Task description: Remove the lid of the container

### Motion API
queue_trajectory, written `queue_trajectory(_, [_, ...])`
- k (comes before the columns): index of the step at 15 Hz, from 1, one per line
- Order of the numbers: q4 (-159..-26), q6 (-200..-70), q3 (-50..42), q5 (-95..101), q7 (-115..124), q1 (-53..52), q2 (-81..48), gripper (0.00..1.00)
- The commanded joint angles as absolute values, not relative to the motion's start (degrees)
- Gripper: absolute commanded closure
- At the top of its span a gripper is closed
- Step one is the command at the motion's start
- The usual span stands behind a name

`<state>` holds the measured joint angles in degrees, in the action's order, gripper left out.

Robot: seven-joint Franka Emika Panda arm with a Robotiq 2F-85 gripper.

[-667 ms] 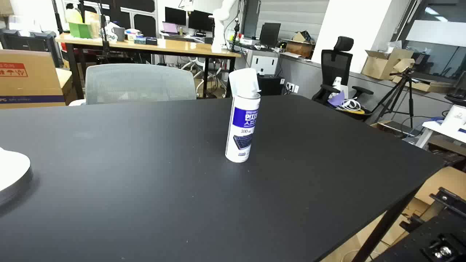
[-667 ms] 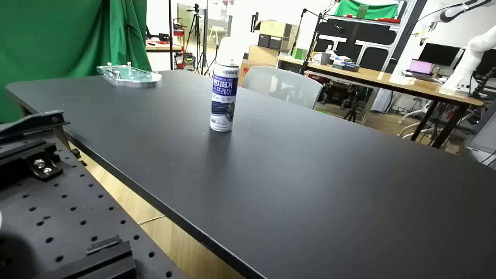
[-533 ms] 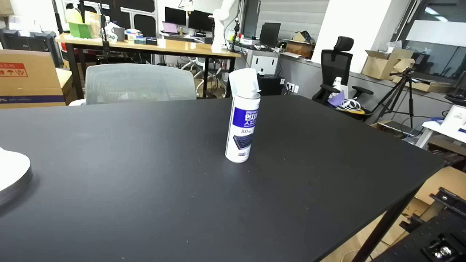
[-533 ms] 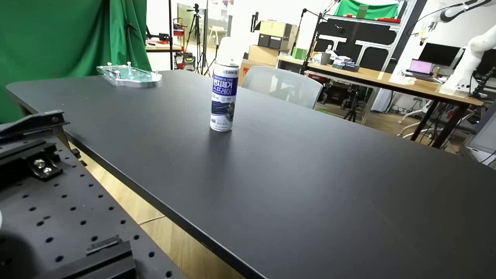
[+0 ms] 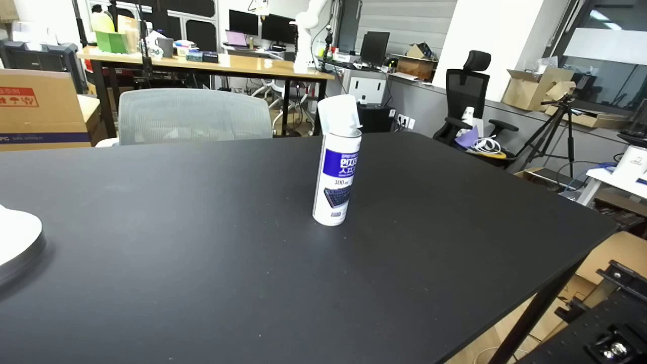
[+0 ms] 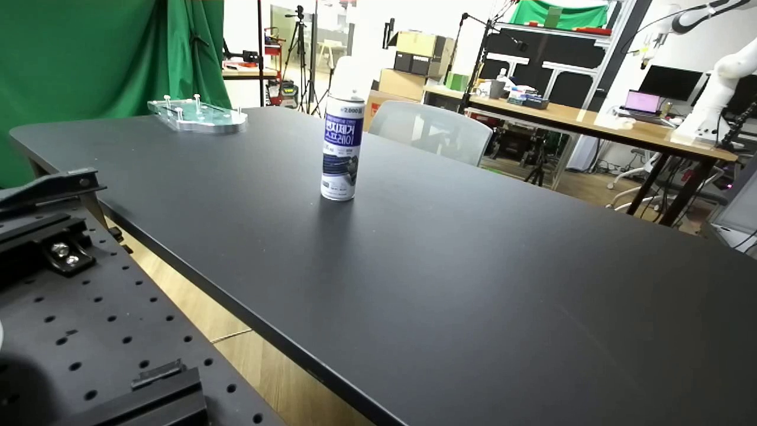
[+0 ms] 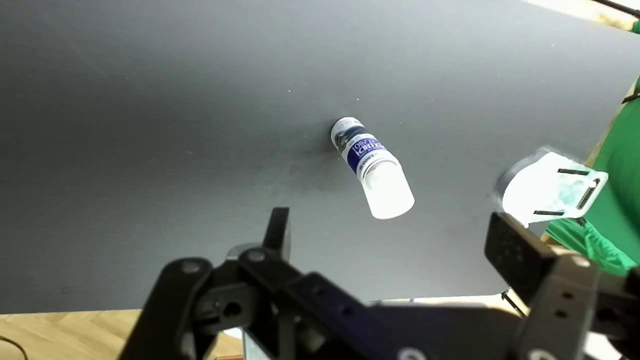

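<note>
The container [image 5: 333, 184] is a slim white can with a blue label, standing upright on the black table in both exterior views [image 6: 341, 151]. The white lid [image 5: 337, 115] sits on its top and looks tilted relative to the can's body. In an exterior view the lid [image 6: 349, 77] is washed out against the bright background. In the wrist view the can [image 7: 361, 146] is seen from above, its lid [image 7: 390, 192] pointing towards my gripper. My gripper [image 7: 390, 225] is open and empty, its fingers apart on either side of the lid's line, not touching it. Neither exterior view shows the gripper.
A clear board with pegs [image 6: 198, 115] lies on the black table [image 6: 473, 266] and shows bright white in the wrist view [image 7: 535, 190]. A rounded white object [image 5: 17, 235] is at the table's left. A grey chair [image 5: 194, 116] and perforated black plate [image 6: 124, 319] adjoin the table.
</note>
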<state>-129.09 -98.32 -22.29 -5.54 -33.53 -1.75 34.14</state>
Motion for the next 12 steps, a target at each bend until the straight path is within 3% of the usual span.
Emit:
queue_trajectory(1, [-129.0, -98.1, -20.9, -6.4, -34.4, 0.1, 33.6, 0.00])
queue_trajectory(12, [-141.0, -110.0, -13.6, -4.7, -32.7, 0.4, 27.7, 0.00])
